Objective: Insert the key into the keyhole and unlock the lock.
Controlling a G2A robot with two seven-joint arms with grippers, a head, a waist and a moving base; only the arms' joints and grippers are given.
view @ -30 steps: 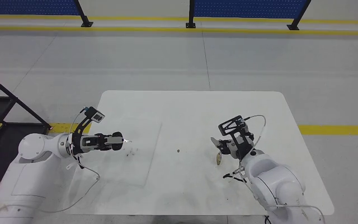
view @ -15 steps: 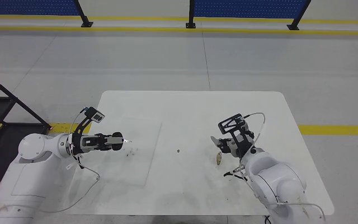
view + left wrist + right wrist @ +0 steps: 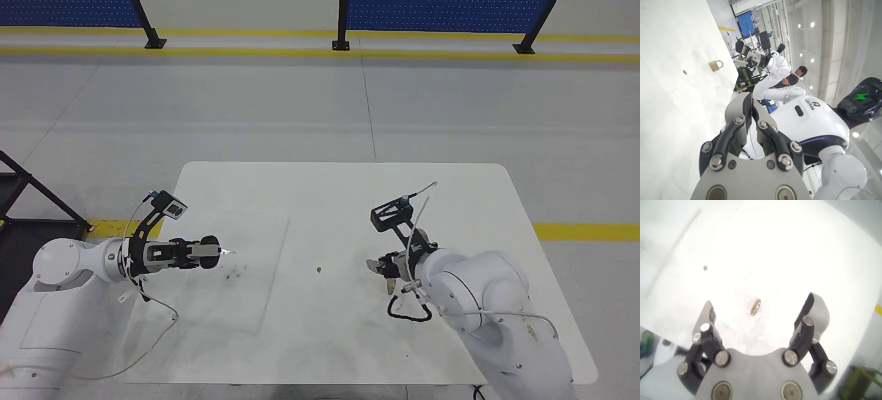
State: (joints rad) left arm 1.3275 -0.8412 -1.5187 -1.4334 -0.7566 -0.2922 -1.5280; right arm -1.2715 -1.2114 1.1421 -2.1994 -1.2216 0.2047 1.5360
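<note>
From above, the brass padlock (image 3: 391,285) stands on the white desk (image 3: 450,200). The right pincer (image 3: 383,270) hangs just over the padlock, touching nothing. A small dark spot (image 3: 318,269) marks the desk near the padlock, on the side toward the left arm. Farther out on that side, well apart from the padlock, the left pincer (image 3: 222,251) sits low over a clear sheet (image 3: 230,295), with its tip pointing toward the padlock.

In the left wrist view, the left pincer (image 3: 750,106) is pressed narrow, pad against pad. I cannot tell whether anything sits between the pads. Far ahead of it the padlock (image 3: 715,65) stands upright, brass body and silver shackle both showing. The right pincer (image 3: 740,62) hangs just beyond the padlock.

In the right wrist view, the right pincer (image 3: 759,299) is spread wide and holds nothing. The padlock (image 3: 755,309) stands on the desk below, between the two fingers and apart from both.
</note>
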